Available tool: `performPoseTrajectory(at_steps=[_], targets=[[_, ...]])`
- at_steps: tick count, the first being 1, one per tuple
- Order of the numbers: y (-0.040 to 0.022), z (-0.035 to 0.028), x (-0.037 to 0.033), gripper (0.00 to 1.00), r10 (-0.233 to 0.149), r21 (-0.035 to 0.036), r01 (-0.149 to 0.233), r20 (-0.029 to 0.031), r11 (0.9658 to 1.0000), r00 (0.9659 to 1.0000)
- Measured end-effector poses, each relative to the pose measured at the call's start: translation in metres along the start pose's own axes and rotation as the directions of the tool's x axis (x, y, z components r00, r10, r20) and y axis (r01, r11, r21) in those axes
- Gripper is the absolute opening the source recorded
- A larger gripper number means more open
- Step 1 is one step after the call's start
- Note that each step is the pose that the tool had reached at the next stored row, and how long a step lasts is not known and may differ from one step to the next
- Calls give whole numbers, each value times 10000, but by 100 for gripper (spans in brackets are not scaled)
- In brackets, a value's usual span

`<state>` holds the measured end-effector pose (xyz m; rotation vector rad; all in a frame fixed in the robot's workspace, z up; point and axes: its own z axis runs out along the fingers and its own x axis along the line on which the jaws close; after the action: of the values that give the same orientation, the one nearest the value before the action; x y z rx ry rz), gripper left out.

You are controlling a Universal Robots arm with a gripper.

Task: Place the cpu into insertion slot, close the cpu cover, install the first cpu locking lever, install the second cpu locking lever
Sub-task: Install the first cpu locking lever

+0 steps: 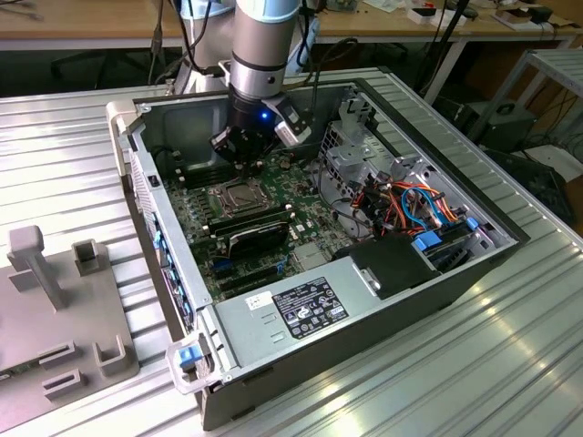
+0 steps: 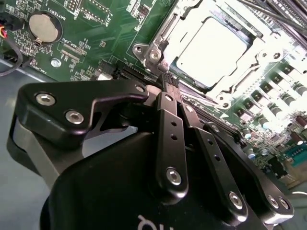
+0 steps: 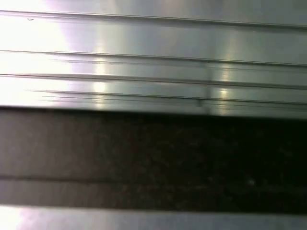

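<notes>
The exterior view looks down on the open computer case (image 1: pixel 383 328), sharing its socket (image 1: pixel 239 196) with the close-up second wrist view; the first wrist view faces ribbed metal (image 3: pixel 153 62).

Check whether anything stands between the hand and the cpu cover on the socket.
Nothing visible does. In the second wrist view the hand sits right at the edge of the cpu cover, which lies flat around the cpu. No cable or other part lies between them.
</notes>
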<state>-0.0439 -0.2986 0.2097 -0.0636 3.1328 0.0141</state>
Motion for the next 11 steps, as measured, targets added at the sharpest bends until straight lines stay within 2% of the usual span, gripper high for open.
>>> performPoseTrajectory(at_steps=[3,11], targets=[[-1,36,-15,11,0,0,0,-3,10000,10000],[-17,43,-21,11,1,0,-1,-41,10000,10000]])
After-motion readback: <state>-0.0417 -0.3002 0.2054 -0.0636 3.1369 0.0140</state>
